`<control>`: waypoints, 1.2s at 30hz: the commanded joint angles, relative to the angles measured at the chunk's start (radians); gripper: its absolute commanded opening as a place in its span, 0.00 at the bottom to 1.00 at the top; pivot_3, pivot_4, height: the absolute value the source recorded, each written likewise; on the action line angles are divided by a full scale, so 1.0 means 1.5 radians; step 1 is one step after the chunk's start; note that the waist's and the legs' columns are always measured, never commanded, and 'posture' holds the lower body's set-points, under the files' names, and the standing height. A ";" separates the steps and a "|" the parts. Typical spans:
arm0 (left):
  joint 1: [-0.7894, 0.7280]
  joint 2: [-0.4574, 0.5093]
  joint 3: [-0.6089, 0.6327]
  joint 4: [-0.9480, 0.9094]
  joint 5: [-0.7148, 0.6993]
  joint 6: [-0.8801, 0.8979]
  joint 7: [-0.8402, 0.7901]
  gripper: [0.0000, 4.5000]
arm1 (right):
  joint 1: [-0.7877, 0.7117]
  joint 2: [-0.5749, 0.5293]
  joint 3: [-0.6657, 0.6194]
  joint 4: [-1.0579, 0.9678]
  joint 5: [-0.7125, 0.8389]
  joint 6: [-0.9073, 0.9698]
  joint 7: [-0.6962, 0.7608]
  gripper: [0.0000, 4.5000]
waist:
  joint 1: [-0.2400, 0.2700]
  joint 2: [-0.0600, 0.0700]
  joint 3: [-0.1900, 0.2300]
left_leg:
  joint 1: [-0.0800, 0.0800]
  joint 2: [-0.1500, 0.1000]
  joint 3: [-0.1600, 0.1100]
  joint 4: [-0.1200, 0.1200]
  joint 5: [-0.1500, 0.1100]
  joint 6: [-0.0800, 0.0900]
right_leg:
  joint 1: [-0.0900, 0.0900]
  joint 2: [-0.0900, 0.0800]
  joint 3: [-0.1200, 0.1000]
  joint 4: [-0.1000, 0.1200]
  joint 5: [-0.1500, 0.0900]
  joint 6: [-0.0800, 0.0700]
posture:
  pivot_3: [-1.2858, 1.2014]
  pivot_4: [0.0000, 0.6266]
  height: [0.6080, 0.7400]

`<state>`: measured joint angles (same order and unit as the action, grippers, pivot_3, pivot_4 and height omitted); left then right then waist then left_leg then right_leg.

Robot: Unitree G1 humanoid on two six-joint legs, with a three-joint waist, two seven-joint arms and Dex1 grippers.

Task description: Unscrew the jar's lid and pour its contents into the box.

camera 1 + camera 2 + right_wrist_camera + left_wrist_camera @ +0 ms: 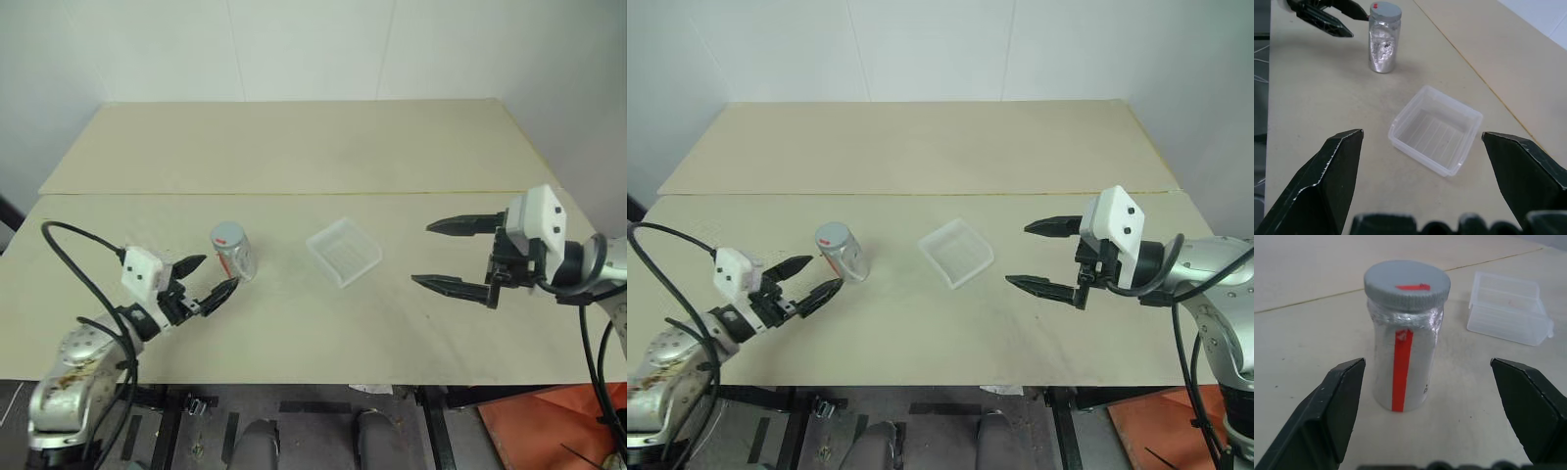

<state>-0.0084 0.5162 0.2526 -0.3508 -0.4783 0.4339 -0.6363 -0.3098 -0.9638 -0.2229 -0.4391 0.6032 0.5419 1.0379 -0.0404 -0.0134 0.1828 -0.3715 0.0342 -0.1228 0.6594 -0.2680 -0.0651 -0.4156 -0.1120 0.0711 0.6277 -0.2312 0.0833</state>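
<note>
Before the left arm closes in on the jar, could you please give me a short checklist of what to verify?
1. Jar upright on the table: ok.
2. Lid still on the jar: ok.
3. Left pincer open, its fingers apart from the jar: ok.
4. Jar between the left pincer's fingers: not ok; it stands just ahead of the tips.
5. Right pincer open and holding nothing: ok.
6. Box upright with its opening upward, apart from the jar: ok.
</note>
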 commanded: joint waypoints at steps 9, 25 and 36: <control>-0.102 -0.081 -0.053 0.151 0.088 -0.134 0.056 0.99 | 0.002 -0.026 -0.052 -0.049 -0.004 -0.006 -0.024 1.00 | 0.000 0.000 0.000 | 0.000 0.000 0.000 0.000 0.000 0.000 | 0.000 0.000 0.000 0.000 0.000 0.000 | 0.52 0.24 1.00; -0.186 -0.114 -0.082 0.290 0.131 -0.247 0.051 0.90 | 0.025 -0.054 -0.094 -0.088 0.016 0.000 -0.031 1.00 | 0.001 0.000 0.000 | 0.000 0.000 0.000 0.000 0.000 0.000 | 0.001 0.000 0.000 0.000 0.000 0.000 | 0.52 0.24 1.00; -0.191 -0.079 -0.106 0.232 0.117 -0.210 0.009 0.43 | -0.028 -0.023 -0.040 -0.099 0.048 0.015 -0.054 1.00 | -0.001 0.000 0.000 | 0.001 0.000 0.000 0.000 0.000 0.000 | 0.001 0.000 0.000 0.000 0.000 0.000 | 0.52 0.24 1.00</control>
<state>-0.2704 0.3728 0.0938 0.0587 -0.2791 0.0970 -0.5943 -0.3244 -1.0073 -0.2931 -0.5640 0.6489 0.5565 0.9747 -0.0418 -0.0138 0.1825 -0.3703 0.0341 -0.1232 0.6597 -0.2680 -0.0652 -0.4143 -0.1118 0.0710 0.6273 -0.2310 0.0837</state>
